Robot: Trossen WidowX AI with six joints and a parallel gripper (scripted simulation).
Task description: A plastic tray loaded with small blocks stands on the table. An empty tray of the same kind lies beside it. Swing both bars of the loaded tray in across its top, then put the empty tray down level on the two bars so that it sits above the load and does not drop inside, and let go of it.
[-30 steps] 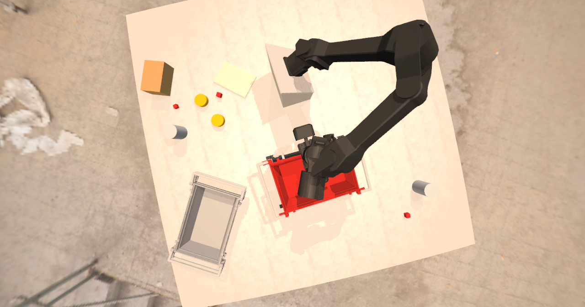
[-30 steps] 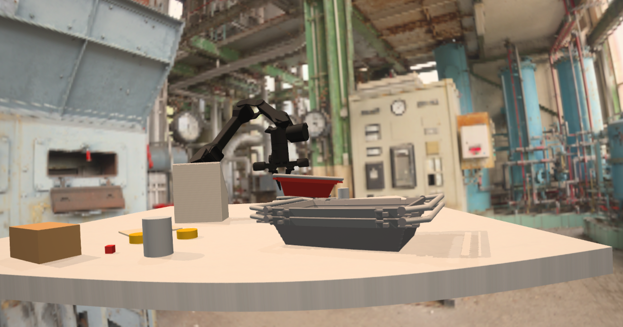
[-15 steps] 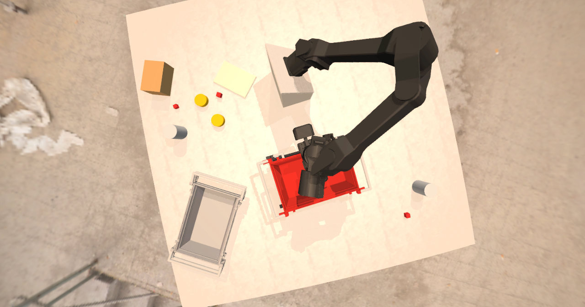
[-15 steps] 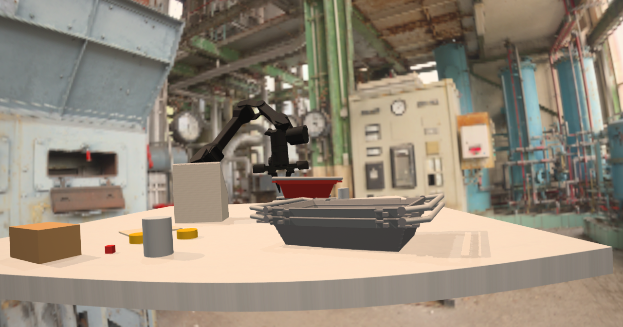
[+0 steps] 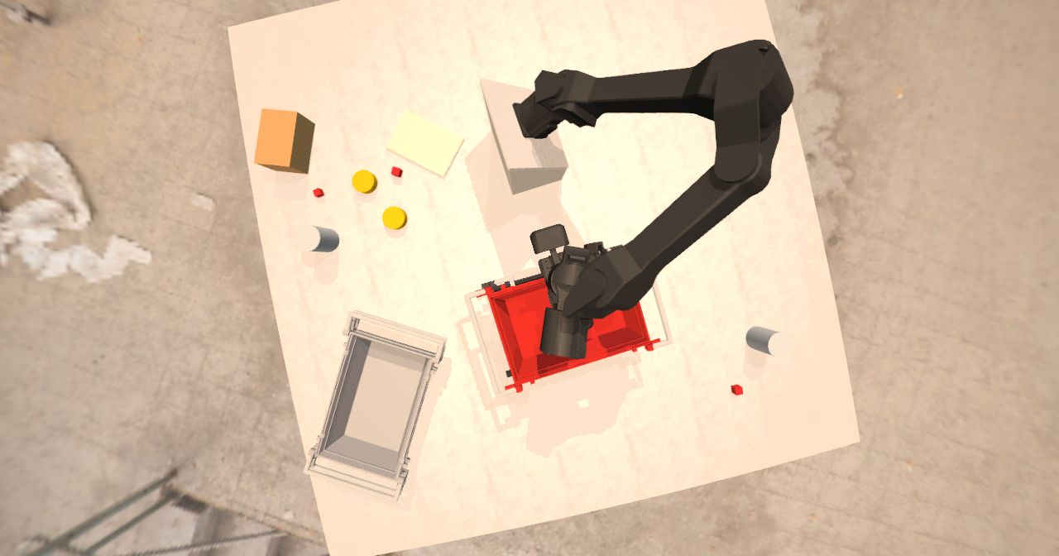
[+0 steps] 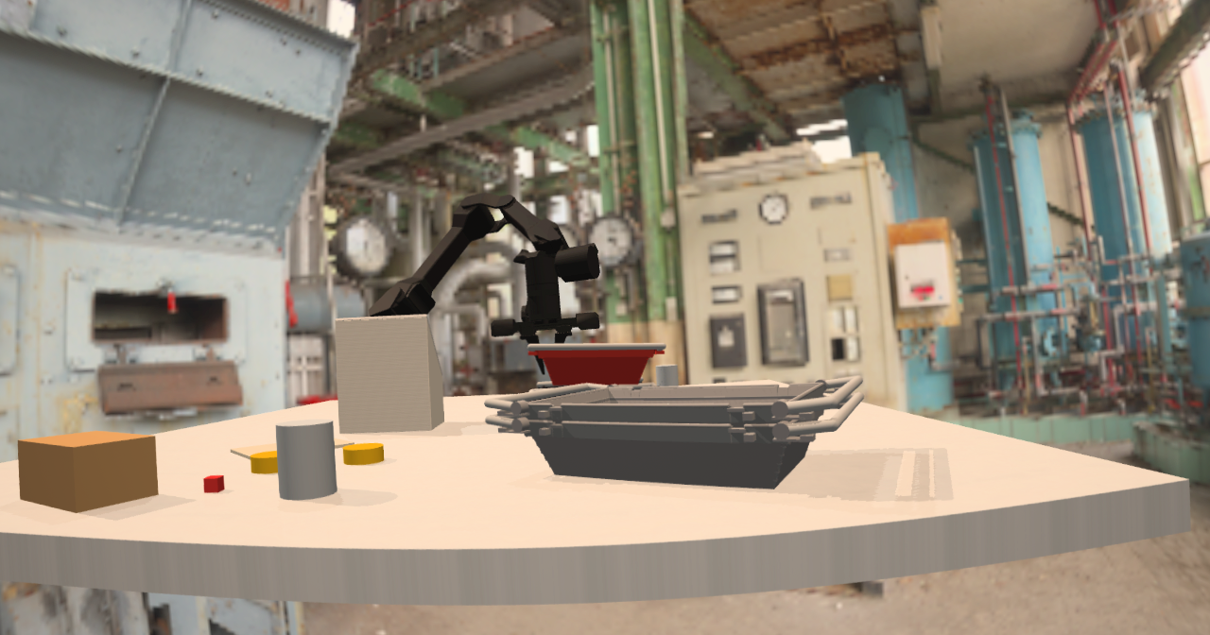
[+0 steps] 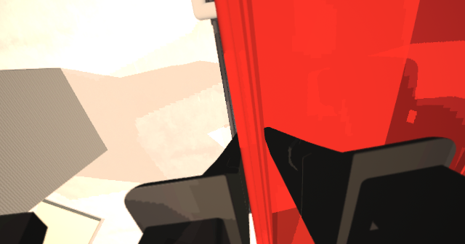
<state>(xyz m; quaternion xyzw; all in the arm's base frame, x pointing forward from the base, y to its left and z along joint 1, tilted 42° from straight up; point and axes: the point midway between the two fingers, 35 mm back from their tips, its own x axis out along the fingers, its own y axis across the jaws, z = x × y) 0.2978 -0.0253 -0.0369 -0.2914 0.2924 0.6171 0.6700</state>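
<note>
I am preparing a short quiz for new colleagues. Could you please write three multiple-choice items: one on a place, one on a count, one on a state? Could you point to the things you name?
1. Where is the orange block (image 5: 276,139) (image 6: 77,481)?
A) inside the red tray
B) on the table
C) on the grey trays

2. How many yellow discs are there?
A) one
B) four
C) two

3. What is the state of the gripper (image 5: 548,286) (image 7: 251,142)?
A) shut on the red tray's rim
B) open above the table
C) shut on a grey cylinder

Answers:
1 B: its base rests on the tabletop.
2 C: two yellow discs (image 5: 363,180) (image 6: 363,454) show from above.
3 A: the jaws stand on both sides of the rim (image 7: 244,91), pressing it between them.
</note>
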